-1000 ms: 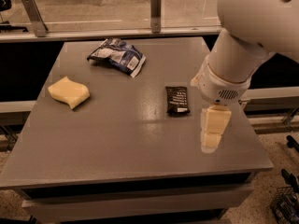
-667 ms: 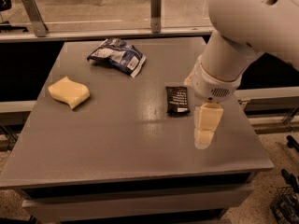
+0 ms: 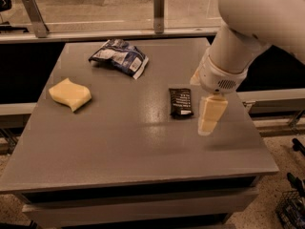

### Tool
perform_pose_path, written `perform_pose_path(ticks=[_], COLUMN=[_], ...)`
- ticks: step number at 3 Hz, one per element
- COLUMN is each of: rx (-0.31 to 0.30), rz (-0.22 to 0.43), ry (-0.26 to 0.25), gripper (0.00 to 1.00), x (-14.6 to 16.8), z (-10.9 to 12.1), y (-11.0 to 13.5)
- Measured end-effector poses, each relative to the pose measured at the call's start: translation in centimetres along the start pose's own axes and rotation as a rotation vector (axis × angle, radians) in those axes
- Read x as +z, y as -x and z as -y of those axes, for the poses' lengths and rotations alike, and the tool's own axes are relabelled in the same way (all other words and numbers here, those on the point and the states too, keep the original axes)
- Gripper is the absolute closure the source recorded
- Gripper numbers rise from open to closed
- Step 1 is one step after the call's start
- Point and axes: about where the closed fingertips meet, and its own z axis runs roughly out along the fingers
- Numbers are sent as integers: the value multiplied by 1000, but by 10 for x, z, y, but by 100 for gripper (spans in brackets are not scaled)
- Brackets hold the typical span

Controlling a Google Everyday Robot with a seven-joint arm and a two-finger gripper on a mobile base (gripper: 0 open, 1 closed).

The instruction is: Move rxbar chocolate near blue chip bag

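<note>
Shifted left, the gripper (image 3: 208, 120) hangs just right of the centre-frame rxbar chocolate (image 3: 180, 102); I cannot tell its state. A misaligned descent could skid the bar toward the upper-left blue chip bag (image 3: 119, 56).

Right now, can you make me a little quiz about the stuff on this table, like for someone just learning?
1. True or false: the gripper hangs just to the picture's right of the chocolate bar, which lies flat on the table.
2. Fill in: the yellow sponge sits on the picture's ____ side of the table.
3. Which thing lies nearest the table's far edge? A) sponge B) chip bag C) chocolate bar
Key: 1 true; 2 left; 3 B.
</note>
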Motion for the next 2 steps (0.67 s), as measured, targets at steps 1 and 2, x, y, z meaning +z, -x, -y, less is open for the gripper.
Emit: perform_pose_path(ticks=[1,2], rx=[-1,-1], rz=[1,1], ry=[-17,-26], gripper=[41,64], x=[-2,-3], z=[10,15], y=[-5,-8])
